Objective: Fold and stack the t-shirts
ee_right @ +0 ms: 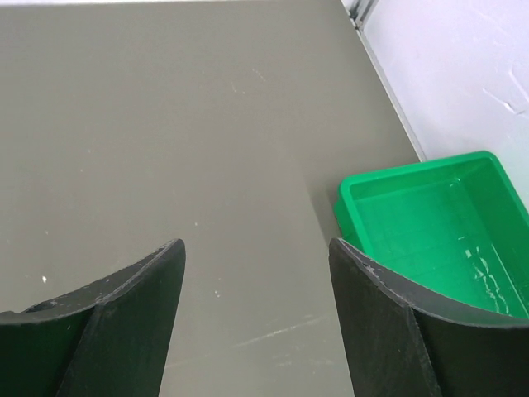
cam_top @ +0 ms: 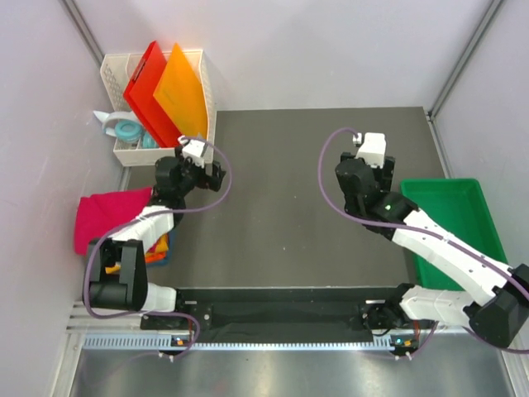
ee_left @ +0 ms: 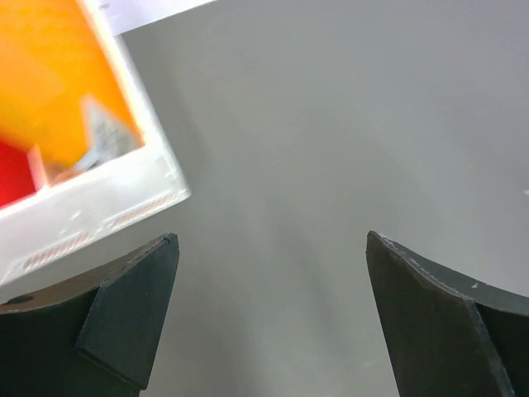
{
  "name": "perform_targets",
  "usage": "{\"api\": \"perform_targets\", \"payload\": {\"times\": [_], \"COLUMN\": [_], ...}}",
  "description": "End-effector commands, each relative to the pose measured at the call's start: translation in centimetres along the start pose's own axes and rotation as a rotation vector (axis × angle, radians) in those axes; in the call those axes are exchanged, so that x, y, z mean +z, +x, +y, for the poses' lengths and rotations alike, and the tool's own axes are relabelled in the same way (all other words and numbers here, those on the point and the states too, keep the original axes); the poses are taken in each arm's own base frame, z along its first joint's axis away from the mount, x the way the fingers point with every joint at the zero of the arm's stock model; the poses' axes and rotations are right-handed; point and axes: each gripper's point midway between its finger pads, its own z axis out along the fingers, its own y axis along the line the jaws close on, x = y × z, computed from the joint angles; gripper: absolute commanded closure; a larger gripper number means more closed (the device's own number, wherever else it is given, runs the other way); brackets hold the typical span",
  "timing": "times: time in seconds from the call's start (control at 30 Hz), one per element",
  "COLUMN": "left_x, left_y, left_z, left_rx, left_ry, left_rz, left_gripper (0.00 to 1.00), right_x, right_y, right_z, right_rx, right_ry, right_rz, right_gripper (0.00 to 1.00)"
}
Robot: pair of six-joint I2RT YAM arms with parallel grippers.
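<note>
Crimson t-shirt [cam_top: 103, 217], left hand [ee_left: 273, 248], right hand [ee_right: 256, 248] — spread, empty

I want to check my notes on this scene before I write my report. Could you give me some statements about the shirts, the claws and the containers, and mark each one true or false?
1. The left claw is open and holds nothing. True.
2. The crimson-pink t-shirt lies spread flat in the middle of the table. False: it sits bunched at the far left, beside the left arm.
3. The green tray holds a folded shirt. False: no shirt shows in it.
4. The right claw is open above bare table. True.
5. The white basket holds a red board and an orange board. True.
</note>
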Motion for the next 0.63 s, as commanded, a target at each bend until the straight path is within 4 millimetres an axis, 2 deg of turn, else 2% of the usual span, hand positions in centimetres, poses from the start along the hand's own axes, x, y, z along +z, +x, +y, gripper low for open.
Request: {"api": "perform_targets", "payload": {"times": [0.0,0.03,0.07,0.1,0.13,0.17,0.2,0.23,0.3,0.33,0.37,0.4,0.47,0.6], "left_x": [0.6,1.1,1.2,1.6,1.9,1.5,1.9,1.8,2.0,2.1,1.7,1.7,1.4,1.1], "left_y": [0.3,-0.6,0.7,-0.1,0.6,2.4,2.1,3.2,3.6,2.9,3.5,3.1,3.6,3.7], "left_z": [-3.0,-2.9,-3.1,-3.1,-3.2,-3.4,-3.0,-2.3,-2.1,-1.7,-1.7,-1.9,-2.6,-3.6], "left_rx": [-0.007,0.003,-0.008,0.017,0.006,-0.029,-0.027,-0.027,0.001,0.020,0.062,0.086,0.138,0.123], "left_ry": [0.086,0.081,0.091,0.094,0.104,0.109,0.075,0.015,-0.060,-0.095,-0.117,-0.117,-0.131,-0.087], "left_rz": [0.141,0.139,0.196,0.201,0.260,0.349,0.361,0.413,0.423,0.391,0.402,0.384,0.401,0.399], "left_gripper": [0.01,0.01,0.01,0.01,0.01,0.01,0.01,0.01,0.01,0.01,0.01,0.01,0.01,0.01], "right_x": [0.6,0.6,0.7,0.8,0.8,0.9,1.0,1.0,1.0,1.0,1.1,1.1,1.1,1.2], "right_y": [-1.9,-1.9,-1.8,-1.9,-1.8,-1.7,-1.6,-1.6,-1.5,-1.5,-1.5,-1.5,-1.7,-1.7], "right_z": [1.2,1.5,1.7,1.7,1.9,2.0,2.0,2.0,2.1,2.1,2.1,2.2,2.1,2.2], "right_rx": [0.072,0.071,0.070,0.072,0.072,0.067,0.066,0.066,0.060,0.060,0.056,0.052,0.054,0.054], "right_ry": [-0.012,-0.015,-0.015,-0.015,-0.018,-0.016,-0.014,-0.015,-0.013,-0.013,-0.011,-0.013,-0.012,-0.012], "right_rz": [-0.026,-0.023,-0.021,-0.021,-0.019,-0.016,-0.015,-0.015,-0.013,-0.013,-0.013,-0.013,-0.020,-0.020], "right_gripper": [0.29,0.29,0.29,0.29,0.29,0.29,0.29,0.29,0.29,0.29,0.29,0.29,0.29,0.28]}}
